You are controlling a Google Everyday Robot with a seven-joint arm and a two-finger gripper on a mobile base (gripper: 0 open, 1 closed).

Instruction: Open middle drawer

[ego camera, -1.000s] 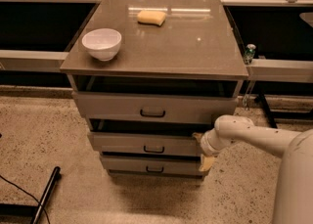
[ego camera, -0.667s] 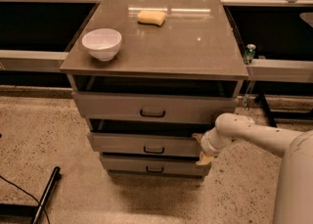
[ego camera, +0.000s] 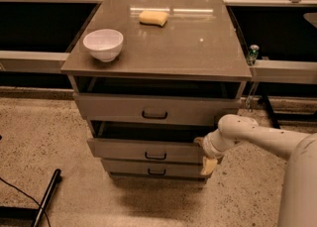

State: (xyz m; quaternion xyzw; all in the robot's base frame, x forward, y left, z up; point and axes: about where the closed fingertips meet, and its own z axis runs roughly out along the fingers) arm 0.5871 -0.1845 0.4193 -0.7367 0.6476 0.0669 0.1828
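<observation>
— What has changed, left to right?
— Nothing at upper left: the white round bowl and the yellow rectangular sponge sit as they did a second ago. At lower centre, the grey-brown flat-fronted middle drawer has barely crept outward, and a dark gap shows above it.
— And the hand?
— The white gripper is at that drawer's right end. It is open and grips nothing. The opening looks nearly done.

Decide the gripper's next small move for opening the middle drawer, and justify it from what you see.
Probably draw the middle drawer a little farther out, toward the camera. The gripper sits at the right end of its front, away from the dark handle, and the drawer looks only partly out: a dark gap shows above its front, below the top drawer.
</observation>
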